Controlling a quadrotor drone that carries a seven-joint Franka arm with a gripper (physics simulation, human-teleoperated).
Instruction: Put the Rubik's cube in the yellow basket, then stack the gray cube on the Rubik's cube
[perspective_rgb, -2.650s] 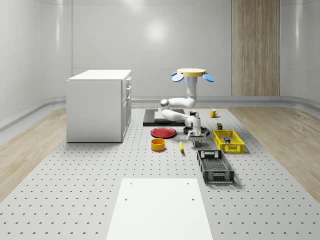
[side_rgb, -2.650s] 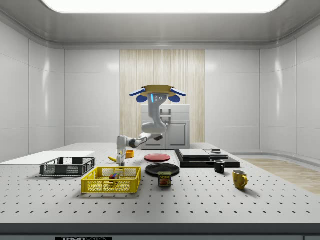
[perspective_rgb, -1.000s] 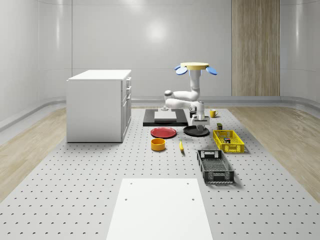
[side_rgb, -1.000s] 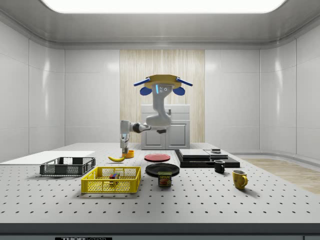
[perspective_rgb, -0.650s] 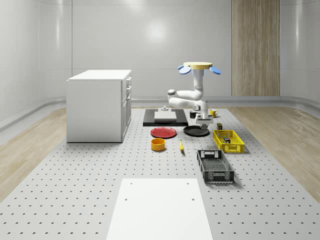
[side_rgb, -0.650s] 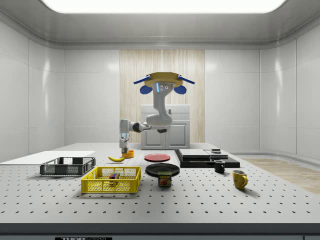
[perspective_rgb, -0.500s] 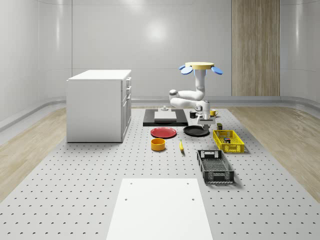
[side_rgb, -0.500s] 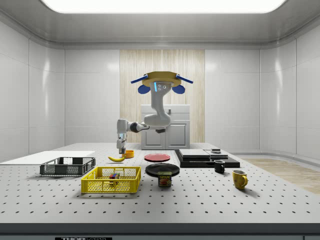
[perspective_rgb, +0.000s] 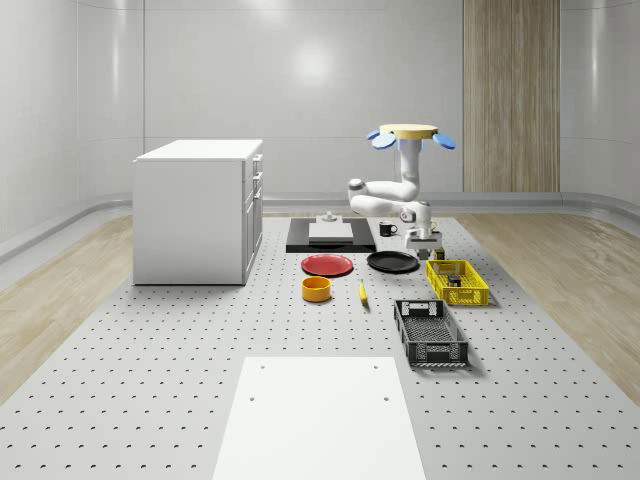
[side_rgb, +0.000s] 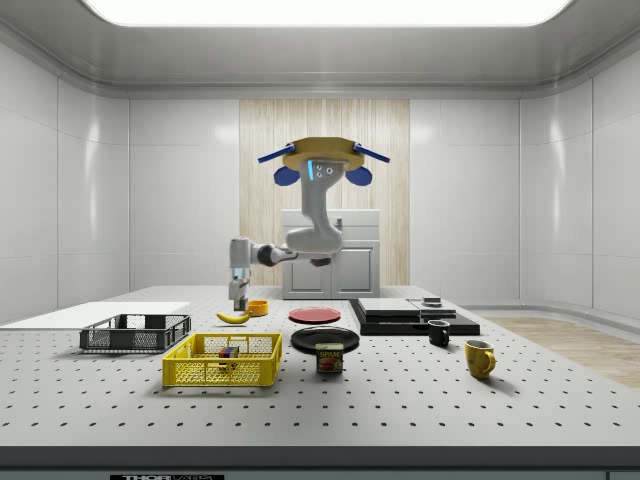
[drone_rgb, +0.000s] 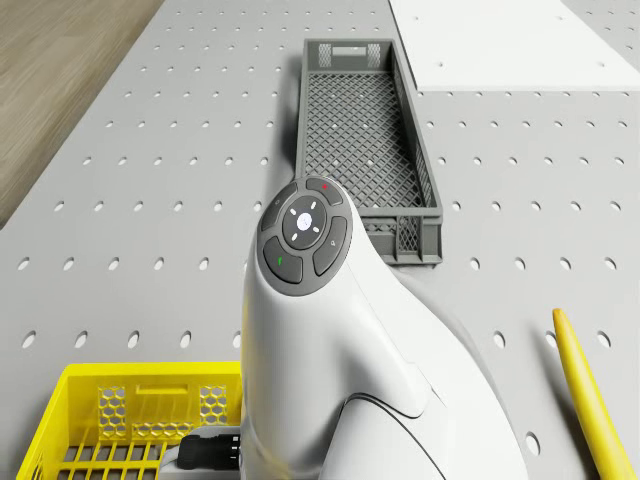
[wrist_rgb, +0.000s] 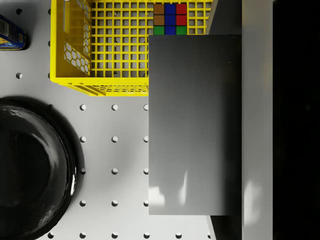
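Note:
The drone hovers above the table beside the black slab. Its arm reaches down toward the yellow basket. My gripper hangs just off the basket's left side, above the table, and is shut on the gray cube. In the wrist view the cube's flat gray face covers part of the basket, and the Rubik's cube lies inside the basket past the gray cube's edge. From the side the gripper is higher than the basket, where the Rubik's cube rests.
A black plate lies beside the basket, with a red plate, an orange bowl and a banana further left. A black crate sits nearer the front. A can and mugs stand beyond the basket. A white cabinet is at left.
The drone and arm have drifted to the whole-scene view's right. The gripper has risen with the gray cube and gone from low over the table near the banana to beside the basket's left side.

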